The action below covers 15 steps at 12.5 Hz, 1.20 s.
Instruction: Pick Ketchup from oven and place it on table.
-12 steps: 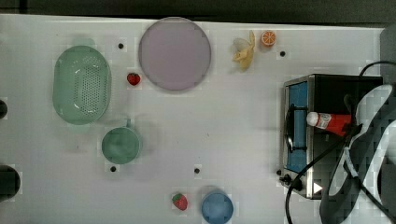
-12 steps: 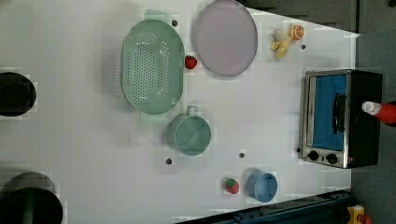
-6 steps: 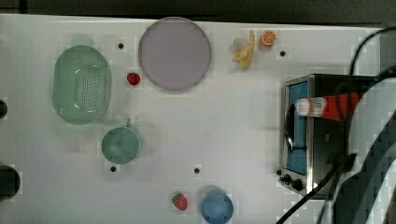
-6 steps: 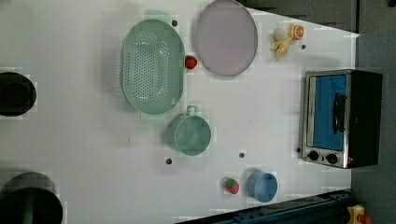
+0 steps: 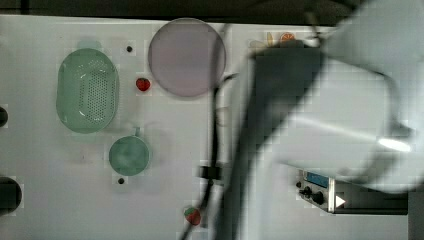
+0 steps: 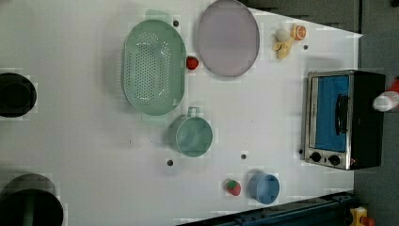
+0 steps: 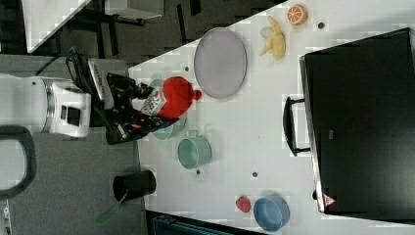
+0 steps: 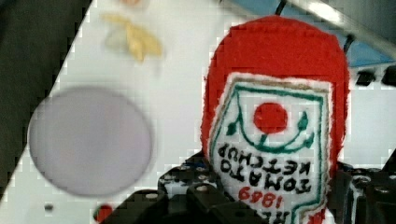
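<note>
My gripper (image 7: 146, 106) is shut on the ketchup (image 7: 175, 97), a red bottle with a white label, and holds it lying sideways high above the table (image 7: 274, 147). In the wrist view the ketchup (image 8: 275, 60) stands close up, its label readable, with dark fingers (image 8: 201, 193) at its base. In the left view, the ketchup (image 6: 387, 100) peeks in at the left view's right edge, beyond the oven (image 6: 343, 120). The oven's blue glass door looks closed. In the top view my blurred arm (image 5: 320, 110) covers most of the oven (image 5: 320, 192).
A lilac plate (image 6: 228, 37), a green colander (image 6: 153, 73), a green cup (image 6: 193, 136), a blue bowl (image 6: 264, 188), two strawberries (image 6: 192, 62) (image 6: 233, 187) and fruit pieces (image 6: 287, 37) lie on the table. Black pots (image 6: 16, 94) sit at the left view's left edge.
The arm has risen toward the top camera and swung across the top view, now covering the oven. The ketchup has left the spot above the oven, carried along in the gripper.
</note>
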Available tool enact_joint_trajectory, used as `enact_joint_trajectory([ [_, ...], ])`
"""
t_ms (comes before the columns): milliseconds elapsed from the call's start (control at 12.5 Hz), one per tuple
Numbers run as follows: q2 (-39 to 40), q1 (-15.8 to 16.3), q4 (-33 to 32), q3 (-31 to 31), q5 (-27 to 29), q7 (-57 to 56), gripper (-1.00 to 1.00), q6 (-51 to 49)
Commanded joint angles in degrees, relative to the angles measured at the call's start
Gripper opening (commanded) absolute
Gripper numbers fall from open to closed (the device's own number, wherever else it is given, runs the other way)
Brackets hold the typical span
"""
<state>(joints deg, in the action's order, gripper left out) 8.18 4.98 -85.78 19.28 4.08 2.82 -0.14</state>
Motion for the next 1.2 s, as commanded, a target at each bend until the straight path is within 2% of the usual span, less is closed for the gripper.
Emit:
enact_joint_trajectory([
  [80,1.34,2.65,-2.98,-4.72,-0.02,0.13,0.27,0.94],
  [320,1.35,3.55,-9.96,-7.17,-0.04,0.56,0.27,6.9],
  [640,1.35,3.79,-23.27,-7.32,-0.03,0.56,0.27,19.14],
  [1200,3.12,3.7,-40.84,-7.26,-0.04,0.56,0.27,41.08],
])
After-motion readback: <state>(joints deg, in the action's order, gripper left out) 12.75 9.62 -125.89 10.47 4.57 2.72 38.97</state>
